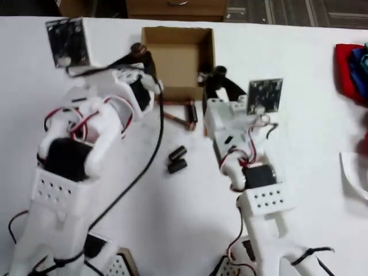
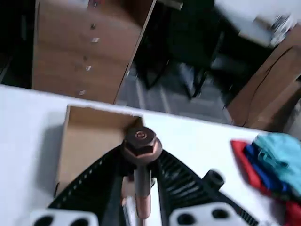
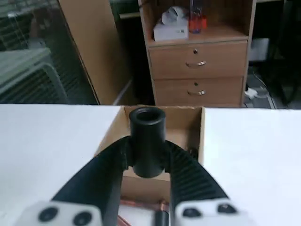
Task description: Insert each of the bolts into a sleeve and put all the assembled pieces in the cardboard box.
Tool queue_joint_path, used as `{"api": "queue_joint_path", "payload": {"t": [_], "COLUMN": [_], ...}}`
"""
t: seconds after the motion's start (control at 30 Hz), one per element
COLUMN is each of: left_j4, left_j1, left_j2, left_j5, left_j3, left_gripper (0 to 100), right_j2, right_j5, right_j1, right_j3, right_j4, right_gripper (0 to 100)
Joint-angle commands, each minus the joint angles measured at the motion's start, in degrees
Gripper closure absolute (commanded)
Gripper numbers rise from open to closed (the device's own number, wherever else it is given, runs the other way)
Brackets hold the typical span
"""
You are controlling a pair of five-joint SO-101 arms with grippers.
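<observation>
The open cardboard box (image 1: 178, 54) sits at the table's far middle. Just left of it, my left gripper (image 1: 140, 54) is shut on a copper bolt (image 2: 141, 146), which stands head up between the fingers (image 2: 101, 181) with the box (image 2: 89, 141) behind it. Just right of the box, my right gripper (image 1: 217, 77) is shut on a black sleeve (image 3: 148, 141), held upright with its bore open on top. In front of the box lie loose copper bolts (image 1: 175, 117), one with a sleeve (image 1: 192, 110) at its end. Two more black sleeves (image 1: 177, 160) lie nearer the front.
A black cable (image 1: 154, 146) trails over the table between the arms. Red and blue cloth (image 1: 352, 66) lies at the far right, with a white object (image 1: 353, 172) at the right edge. Wooden drawers (image 3: 200, 70) stand beyond the table.
</observation>
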Motion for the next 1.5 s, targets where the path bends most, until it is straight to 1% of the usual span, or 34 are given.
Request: {"api": "queue_joint_path", "payload": {"t": [0.0, 0.07, 0.2, 0.3, 0.43, 0.47, 0.53, 0.6, 0.63, 0.7, 0.93, 1.07, 1.27, 1.47], "left_j4": [-13.4, -16.5, -17.1, -17.3, -17.3, -17.3, -17.3, -17.3, -17.3, -17.4, -22.8, -25.1, -24.7, -23.6], "left_j1": [0.4, 0.4, 0.5, 3.4, 10.2, 11.3, 12.5, 12.5, 12.4, 12.6, 12.3, 10.6, 8.1, 8.5], "left_j2": [-5.1, -5.9, -6.1, -6.1, -5.8, -5.7, -4.3, -2.8, -2.1, -1.0, 2.6, 4.4, 4.3, 4.7], "left_j5": [0.7, 0.7, 0.7, 0.4, -6.2, -7.7, -9.8, -10.8, -10.8, -10.8, -10.9, -14.4, -14.4, -14.3], "left_j3": [5.2, 7.1, 7.4, 7.3, 7.9, 8.0, 7.8, 7.4, 7.3, 7.3, 7.3, 7.3, 7.3, 8.0], "left_gripper": [97, 97, 97, 97, 97, 97, 97, 97, 97, 97, 97, 97, 97, 97], "right_j2": [-4.3, -5.8, -6.2, -4.9, -3.2, -3.1, -3.2, -3.4, -3.4, -3.4, -3.4, -3.5, -3.4, -3.4], "right_j5": [-0.4, -0.4, -0.4, -0.4, -0.1, 1.2, 6.6, 11.3, 12.3, 12.2, 12.2, 12.2, 12.2, 12.2], "right_j1": [-1.9, -3.5, -6.0, -7.4, -8.2, -8.3, -8.4, -8.4, -8.4, -8.4, -8.4, -8.4, -8.2, -8.3], "right_j3": [2.2, 3.8, 5.2, 5.5, 5.5, 5.6, 5.6, 5.6, 5.6, 5.6, 5.6, 5.6, 5.6, 5.6], "right_j4": [-5.6, -6.6, -6.9, -6.9, -8.7, -9.4, -9.7, -9.8, -9.9, -9.9, -9.9, -9.9, -9.9, -9.9], "right_gripper": [97.6, 97.6, 97.6, 97.6, 97.6, 97.6, 97.6, 97.6, 97.6, 97.6, 97.6, 97.6, 97.6, 97.6]}}
